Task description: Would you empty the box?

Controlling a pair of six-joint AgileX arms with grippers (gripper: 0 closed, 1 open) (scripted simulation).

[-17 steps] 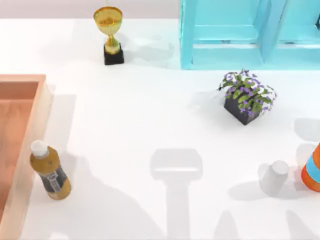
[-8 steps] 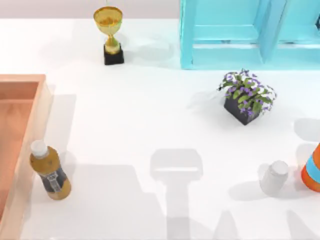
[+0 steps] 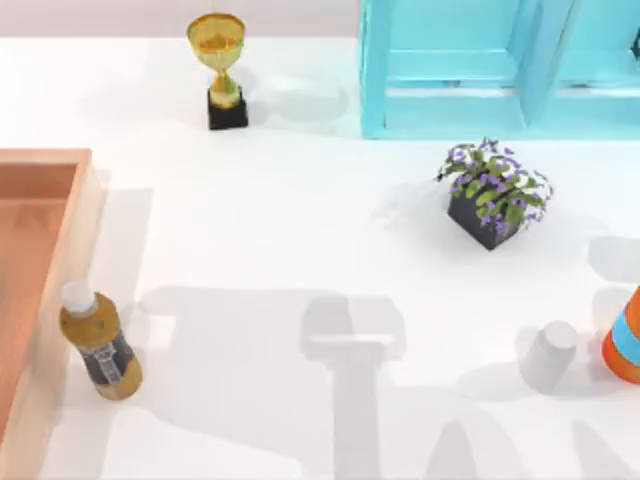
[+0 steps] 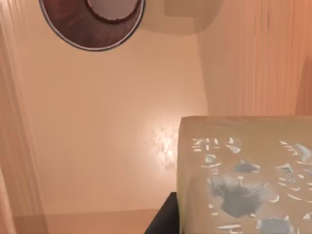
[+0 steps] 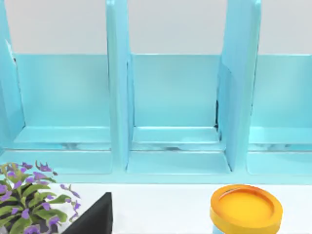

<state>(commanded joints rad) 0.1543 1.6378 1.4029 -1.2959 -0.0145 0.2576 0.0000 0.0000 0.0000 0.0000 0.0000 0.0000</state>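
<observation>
Partly | box [image 3: 55, 300] cut off at left | bottle [image 3: 98, 340] beside rim

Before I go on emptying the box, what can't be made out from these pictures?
- Box, top view: most of its inside is cut off by the picture's left edge.
- Tan block, left wrist view: cut off by the frame edge.
- Orange-and-blue thing, top view: cut by the right edge.

The table's middle [image 3: 300, 230] lay open. A bottle [image 3: 98, 342] stood beside the box [image 3: 70, 260], hiding part of its right wall.
</observation>
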